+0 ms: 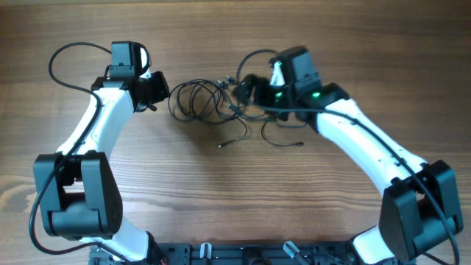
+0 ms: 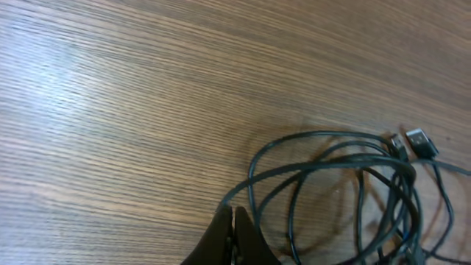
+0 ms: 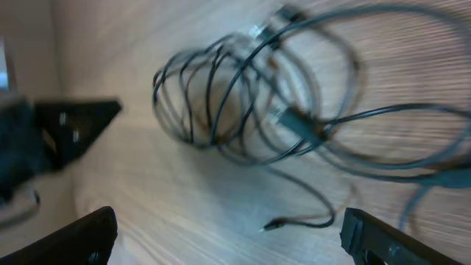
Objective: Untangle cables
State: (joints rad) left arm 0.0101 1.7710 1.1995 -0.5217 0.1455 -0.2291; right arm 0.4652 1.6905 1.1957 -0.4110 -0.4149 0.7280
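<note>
The cables [image 1: 199, 99] are several thin black cords, coiled and tangled at the table's middle, with loose plug ends trailing at the front [image 1: 222, 144]. My left gripper [image 1: 156, 101] sits at the coil's left edge. In the left wrist view its fingers [image 2: 233, 221] are shut, and a strand of the cables [image 2: 324, 173] runs into their tips. My right gripper [image 1: 244, 90] hovers over the tangle's right part. In the right wrist view it [image 3: 228, 235] is open and empty above the cables [image 3: 243, 103], with a loose plug end [image 3: 268, 226] lying between the fingers.
The table [image 1: 221, 206] is bare wood. Thicker black cables wired to the arms loop near the left arm [image 1: 62, 62] and behind the right wrist [image 1: 254, 55]. The arm bases stand at the front corners.
</note>
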